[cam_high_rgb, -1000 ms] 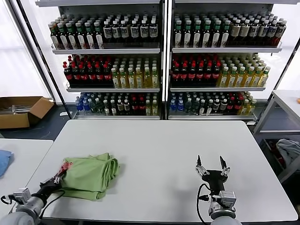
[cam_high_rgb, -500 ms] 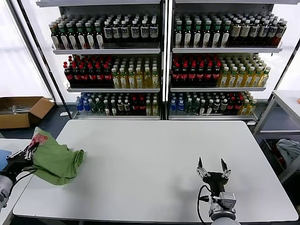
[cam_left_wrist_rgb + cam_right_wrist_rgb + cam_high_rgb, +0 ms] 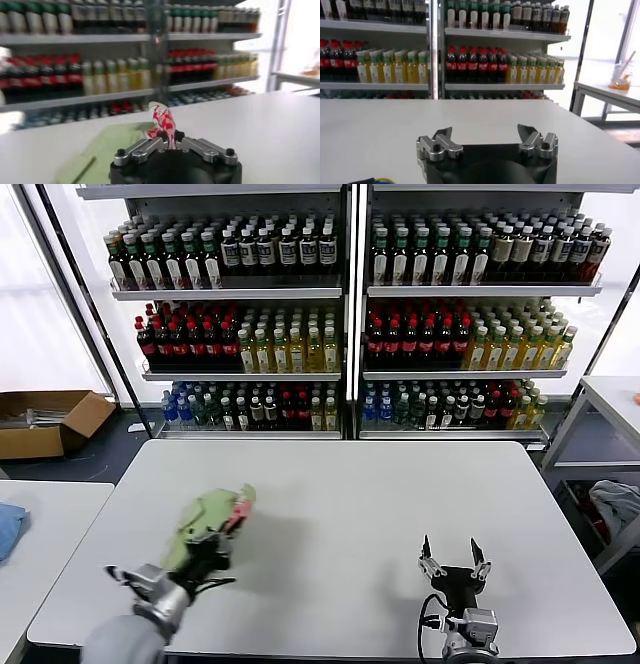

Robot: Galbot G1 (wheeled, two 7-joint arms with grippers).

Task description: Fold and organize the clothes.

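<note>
The white table [image 3: 340,504] spread before me, with shelves of bottles [image 3: 345,314] behind it. Above its left part hung the light green polo shirt [image 3: 205,519], bunched and lifted off the surface. My left gripper [image 3: 222,536] had its jaws pinched tight on the shirt's edge, right at the red-and-white patch [image 3: 163,124], which stuck up from between my fingers [image 3: 145,148]. My right gripper [image 3: 452,561] waited low over the table's near right part, well apart from the shirt, its jaws spread wide and holding nothing.
</note>
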